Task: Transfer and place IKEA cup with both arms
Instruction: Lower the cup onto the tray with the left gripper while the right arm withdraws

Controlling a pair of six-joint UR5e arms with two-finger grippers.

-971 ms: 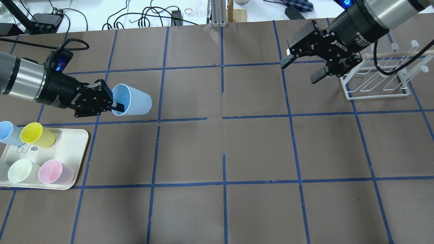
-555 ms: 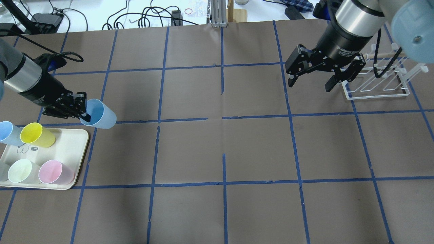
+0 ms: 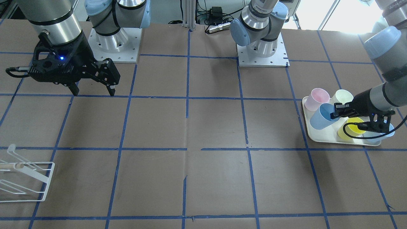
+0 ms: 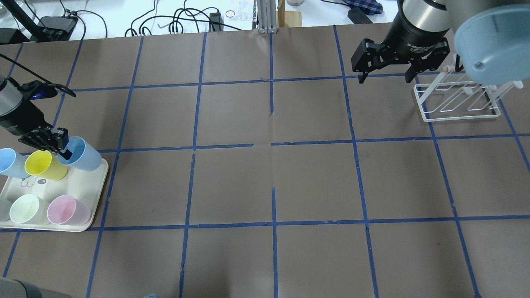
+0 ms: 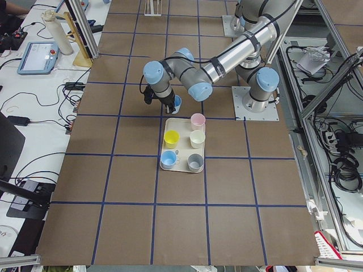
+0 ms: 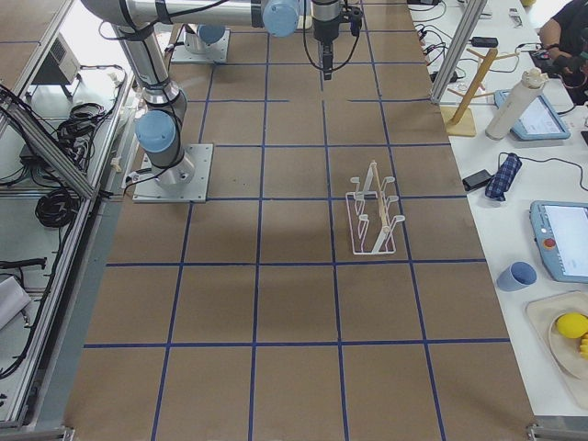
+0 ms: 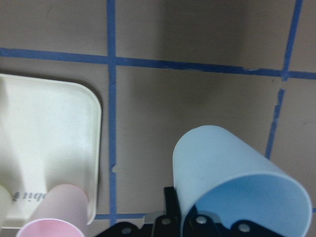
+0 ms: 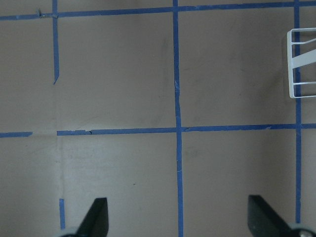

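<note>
The IKEA cup [image 4: 85, 155] is a pale-blue tumbler, held tilted with its mouth towards the left arm. My left gripper [image 4: 66, 151] is shut on its rim, one finger inside, over the cream tray's [image 4: 89, 194] far right corner. Whether the cup touches the tray I cannot tell. It also shows in the front view [image 3: 321, 117] beside the pink cup [image 3: 314, 98], and in the left wrist view [image 7: 232, 182]. My right gripper [image 4: 387, 78] is open and empty, pointing down at the far right of the table, with its fingers [image 8: 96, 219] wide apart.
On the tray stand a yellow cup [image 4: 43, 164], a light-blue twin [image 4: 9, 162], a pale-green cup [image 4: 24, 209], a pink cup [image 4: 68, 210] and a grey cup [image 5: 194, 162]. A white wire rack [image 4: 457, 99] stands next to the right gripper.
My left arm has carried the pale-blue cup left and towards the robot, from above the table to the tray's corner. My right arm has drawn back towards the far edge, and its open gripper now points down.
</note>
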